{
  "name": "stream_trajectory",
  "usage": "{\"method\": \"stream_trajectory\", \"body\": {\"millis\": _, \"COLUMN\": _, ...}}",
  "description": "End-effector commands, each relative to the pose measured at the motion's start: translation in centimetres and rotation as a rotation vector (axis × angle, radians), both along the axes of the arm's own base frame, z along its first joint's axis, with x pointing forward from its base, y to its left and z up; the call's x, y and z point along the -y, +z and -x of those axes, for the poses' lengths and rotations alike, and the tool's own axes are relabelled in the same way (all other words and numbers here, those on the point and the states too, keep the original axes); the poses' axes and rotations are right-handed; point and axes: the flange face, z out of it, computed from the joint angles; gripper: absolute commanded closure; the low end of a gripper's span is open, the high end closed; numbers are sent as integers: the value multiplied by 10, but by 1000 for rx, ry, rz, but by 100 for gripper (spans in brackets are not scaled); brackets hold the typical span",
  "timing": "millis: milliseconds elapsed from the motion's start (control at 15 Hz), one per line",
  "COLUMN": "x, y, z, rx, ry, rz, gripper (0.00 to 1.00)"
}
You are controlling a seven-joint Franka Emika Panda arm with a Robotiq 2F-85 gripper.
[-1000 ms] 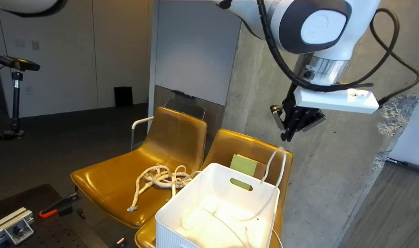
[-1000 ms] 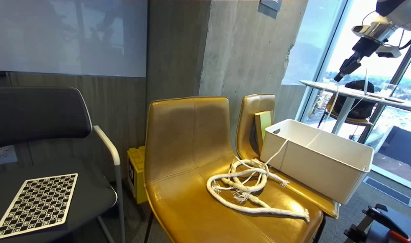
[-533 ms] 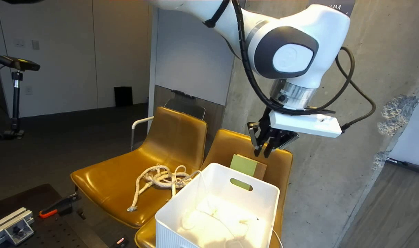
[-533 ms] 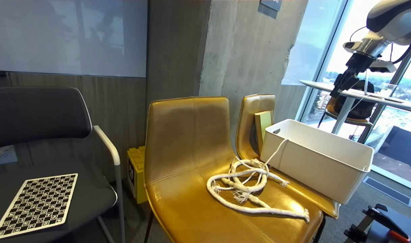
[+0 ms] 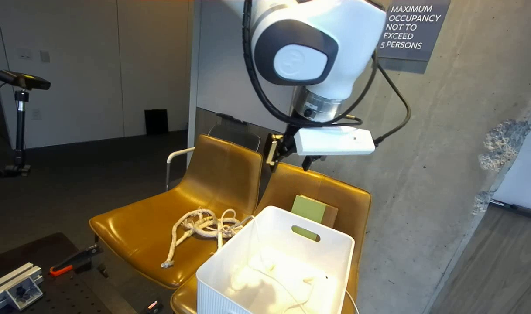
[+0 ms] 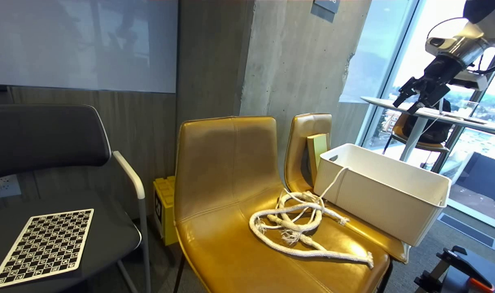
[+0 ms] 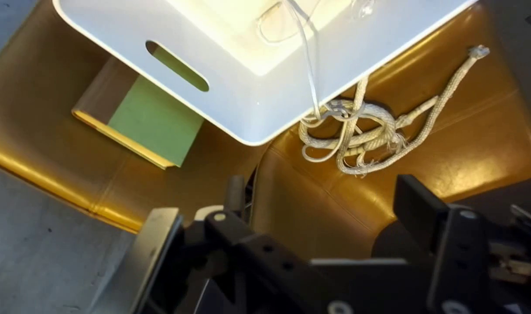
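My gripper [image 5: 289,168] hangs above the far end of the white bin [image 5: 272,224], its jaws spread wide with nothing between them. In the wrist view the gripper [image 7: 324,196] has bare pads, and only chair leather shows in the gap. A thin white cord [image 7: 306,56] runs over the bin's rim and lies loosely inside. Its outer part joins a tangle of thick cream rope [image 6: 308,219] on the mustard chair [image 6: 227,162]. The bin stands on a second mustard chair [image 5: 354,203]. A green and brown book-like block [image 7: 156,117] leans between that chair's back and the bin.
Beside the chairs is a concrete wall [image 5: 422,196]. A dark chair [image 6: 40,138] bears a black-and-white patterned board [image 6: 48,244]. A white table [image 6: 418,108] stands by the windows. An orange-and-black clamp [image 5: 73,261] and a metal rail [image 5: 16,283] are at the near corner.
The jaws have gone from nearly closed to wide apart. The cord end that rose toward the gripper has dropped into the bin. The arm has moved toward the bin's rope side.
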Motion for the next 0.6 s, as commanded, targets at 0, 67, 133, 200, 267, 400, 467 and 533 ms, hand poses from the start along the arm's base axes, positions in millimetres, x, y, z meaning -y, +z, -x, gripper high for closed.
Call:
{"method": "stream_trajectory", "body": {"millis": 0, "x": -69, "y": 5, "z": 30, "rx": 130, "ry": 137, "rz": 19, "gripper": 0}}
{"method": "stream_trajectory", "body": {"millis": 67, "x": -91, "y": 2, "z": 33, "rx": 158, "ry": 181, "rz": 32, "gripper": 0}}
{"method": "stream_trajectory", "body": {"millis": 133, "x": -115, "y": -3, "z": 37, "rx": 185, "ry": 225, "rz": 48, "gripper": 0}}
{"method": "stream_trajectory", "body": {"millis": 200, "x": -139, "y": -8, "z": 39, "rx": 210, "ry": 268, "rz": 66, "gripper": 0}}
{"method": "stream_trajectory", "body": {"millis": 267, "x": -164, "y": -14, "z": 42, "rx": 231, "ry": 316, "rz": 87, "gripper": 0}}
{"method": "stream_trajectory", "body": {"millis": 400, "x": -219, "y": -28, "z": 48, "rx": 265, "ry": 401, "rz": 123, "gripper": 0}}
{"method": "stream_trajectory", "body": {"millis": 467, "x": -246, "y": -36, "z": 51, "rx": 275, "ry": 432, "rz": 135, "gripper": 0}}
{"method": "stream_trajectory", "body": {"millis": 533, "x": -276, "y": -44, "z": 56, "rx": 286, "ry": 461, "rz": 148, "gripper": 0}}
